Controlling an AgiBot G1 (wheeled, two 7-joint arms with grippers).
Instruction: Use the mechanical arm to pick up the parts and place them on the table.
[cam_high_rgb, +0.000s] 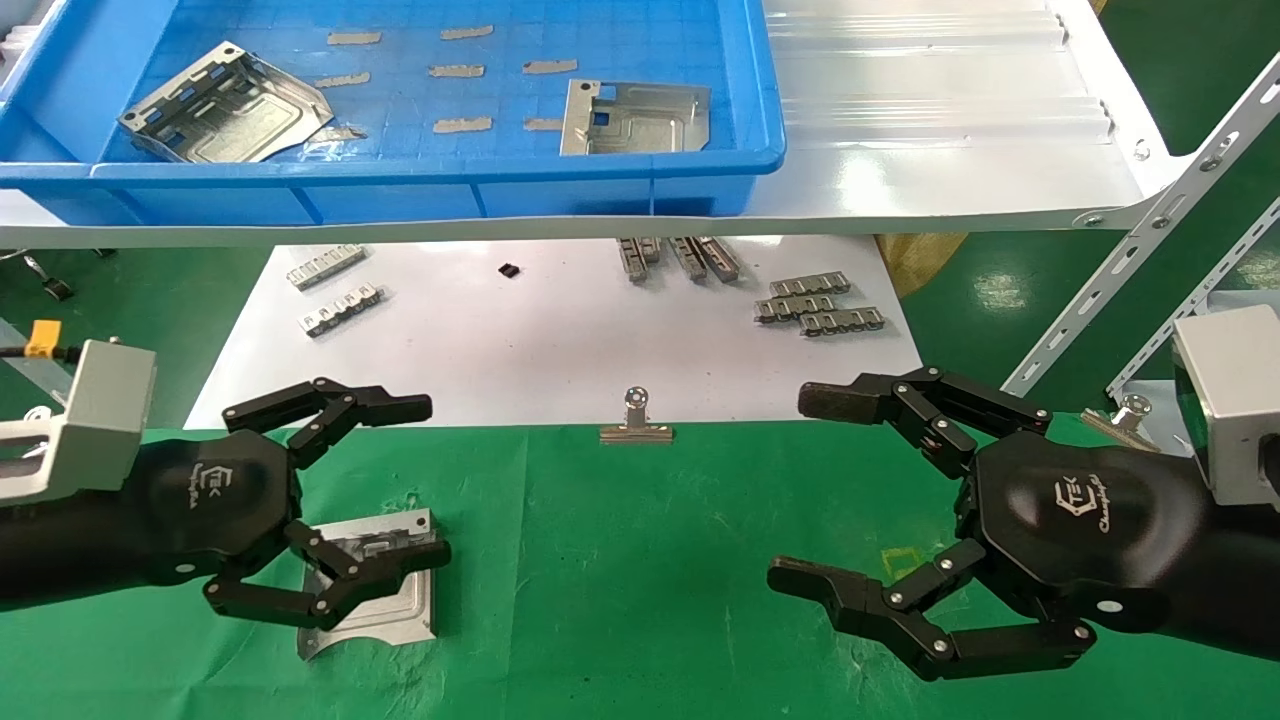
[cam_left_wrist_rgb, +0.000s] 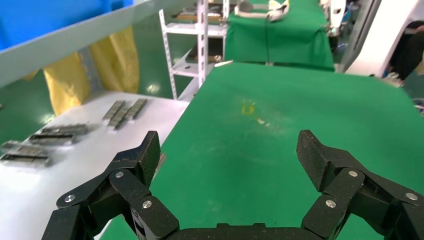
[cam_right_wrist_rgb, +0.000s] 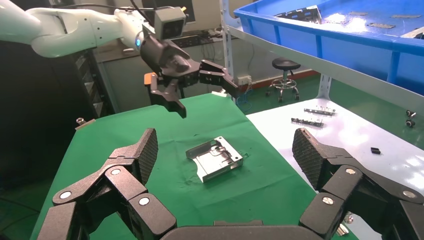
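One silver part (cam_high_rgb: 385, 590) lies flat on the green-cloth table (cam_high_rgb: 640, 560). It also shows in the right wrist view (cam_right_wrist_rgb: 215, 159). My left gripper (cam_high_rgb: 430, 482), the arm with the yellow connector, is open and empty. It hovers above the part, apart from it, as the right wrist view (cam_right_wrist_rgb: 208, 102) shows. Only cloth lies between its fingers in the left wrist view (cam_left_wrist_rgb: 231, 155). Two more parts (cam_high_rgb: 225, 105) (cam_high_rgb: 640, 118) lie in the blue bin (cam_high_rgb: 400, 190). My right gripper (cam_high_rgb: 797, 490) is open and empty over the cloth on the right, and its own view (cam_right_wrist_rgb: 227, 150) shows the same.
The bin stands on a glossy white shelf (cam_high_rgb: 950, 130) overhanging the back. A white sheet (cam_high_rgb: 560, 340) behind the cloth holds small toothed strips (cam_high_rgb: 815, 305) (cam_high_rgb: 335, 295). Binder clips (cam_high_rgb: 636, 420) (cam_high_rgb: 1125, 415) stand at the cloth's far edge. A shelf strut (cam_high_rgb: 1130, 270) rises at right.
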